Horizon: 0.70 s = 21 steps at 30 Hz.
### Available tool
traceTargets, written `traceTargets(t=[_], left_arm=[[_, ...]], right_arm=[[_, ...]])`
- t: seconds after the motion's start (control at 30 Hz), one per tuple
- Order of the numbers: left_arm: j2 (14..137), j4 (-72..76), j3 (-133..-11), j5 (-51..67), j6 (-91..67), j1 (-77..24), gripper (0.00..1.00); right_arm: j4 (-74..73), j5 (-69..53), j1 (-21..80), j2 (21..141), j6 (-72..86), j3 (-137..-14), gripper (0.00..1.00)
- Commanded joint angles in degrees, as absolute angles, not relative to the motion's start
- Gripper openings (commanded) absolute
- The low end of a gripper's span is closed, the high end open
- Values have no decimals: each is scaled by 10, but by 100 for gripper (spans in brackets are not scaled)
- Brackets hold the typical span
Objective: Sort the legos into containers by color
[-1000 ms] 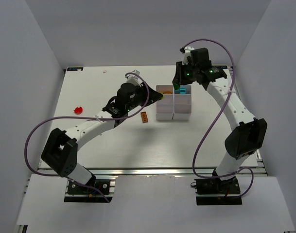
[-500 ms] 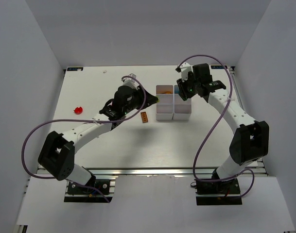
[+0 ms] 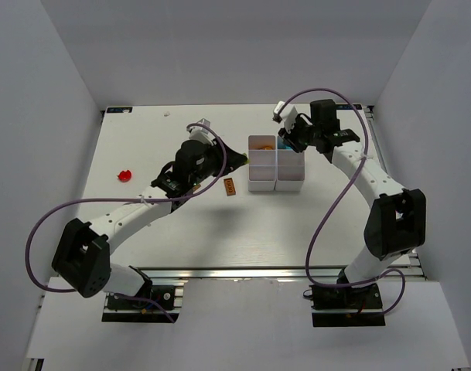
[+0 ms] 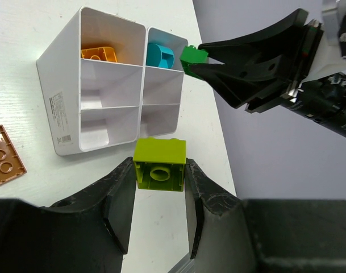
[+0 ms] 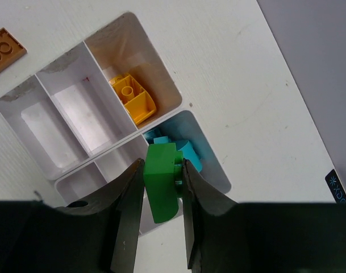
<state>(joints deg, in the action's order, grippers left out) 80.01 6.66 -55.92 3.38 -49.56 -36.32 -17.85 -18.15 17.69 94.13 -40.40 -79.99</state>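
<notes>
The white six-compartment tray point(image 3: 263, 184) stands mid-table. Its far-left compartment holds an orange brick point(image 5: 133, 98), its far-right one teal pieces point(image 5: 183, 150). My left gripper point(image 3: 243, 159) hovers just left of the tray, shut on a lime-green brick point(image 4: 159, 165). My right gripper point(image 3: 286, 144) hangs above the tray's far-right corner, shut on a darker green brick point(image 5: 161, 181). In the left wrist view that green brick point(image 4: 192, 58) shows over the teal compartment. A brown flat plate point(image 3: 230, 186) lies left of the tray, and a red piece point(image 3: 124, 175) lies far left.
The other tray compartments point(image 4: 107, 85) show white bottoms. The enclosure's grey walls point(image 3: 61, 93) rise at left, right and back. The right arm's purple cable point(image 3: 332, 209) loops over the table to the right of the tray.
My left gripper has drawn back a little to the left from the tray, still holding the lime brick. The right wrist has swung left above the tray's far end, green brick still held.
</notes>
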Motion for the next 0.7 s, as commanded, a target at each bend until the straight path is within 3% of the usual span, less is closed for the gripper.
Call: traceTargets(t=[0.0,0.5,0.67], left_arm=[[773,67,-554,22,-495,-360,0],[778,70,-553,25,-493,-359,0],[778,70,-552,26,-493,-359,0]], right_arm=[[-147,-202,176,954,-438,-795,0],[-155,-185,176,968,-420,-769,5],[-152,-178,175,969,-419,-764,19]])
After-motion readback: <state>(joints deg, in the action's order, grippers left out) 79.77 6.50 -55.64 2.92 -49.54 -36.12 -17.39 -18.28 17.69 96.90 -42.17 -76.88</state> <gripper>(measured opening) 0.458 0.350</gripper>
